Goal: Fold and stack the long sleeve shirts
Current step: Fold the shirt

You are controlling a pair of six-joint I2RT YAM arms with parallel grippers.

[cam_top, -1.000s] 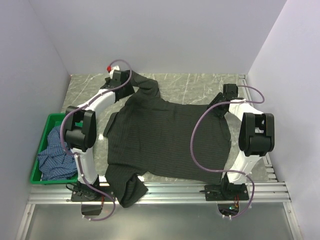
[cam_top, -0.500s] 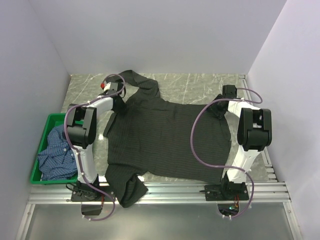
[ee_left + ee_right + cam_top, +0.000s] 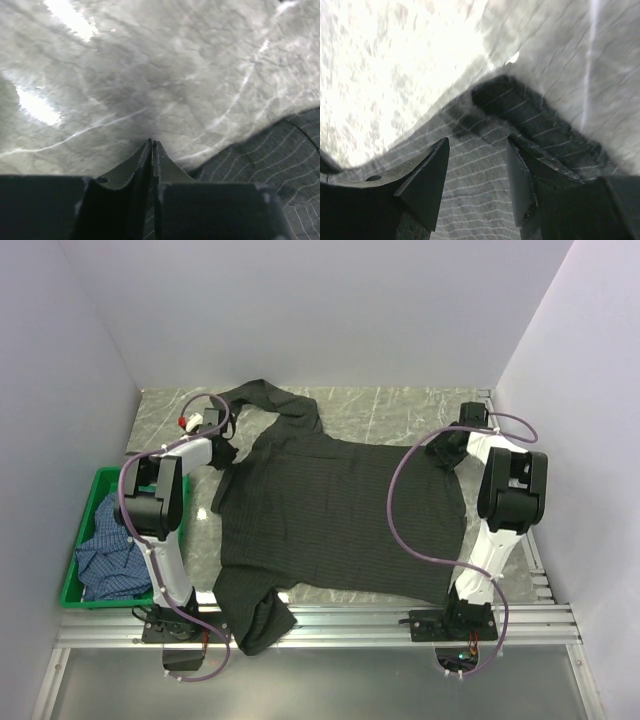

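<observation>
The black pinstriped long sleeve shirt (image 3: 330, 510) lies spread flat in the middle of the table. One sleeve (image 3: 275, 400) trails to the back left, the other (image 3: 255, 620) is bunched over the near rail. My left gripper (image 3: 213, 438) sits at the shirt's left shoulder edge; in the left wrist view its jaws (image 3: 151, 143) are pressed together with pinstriped cloth (image 3: 280, 165) showing in the slit. My right gripper (image 3: 452, 443) is at the shirt's back right corner, open (image 3: 477, 142), straddling the cloth (image 3: 480, 195). The blue checked shirt (image 3: 110, 545) lies crumpled in the crate.
A green plastic crate (image 3: 95, 480) stands at the left edge of the marble table (image 3: 400, 410). White walls close in the back and both sides. A metal rail (image 3: 350, 620) runs along the near edge between the arm bases.
My left gripper has moved left and nearer, off the back sleeve to the shoulder edge, and closed. The right gripper has shifted slightly back and right, staying open.
</observation>
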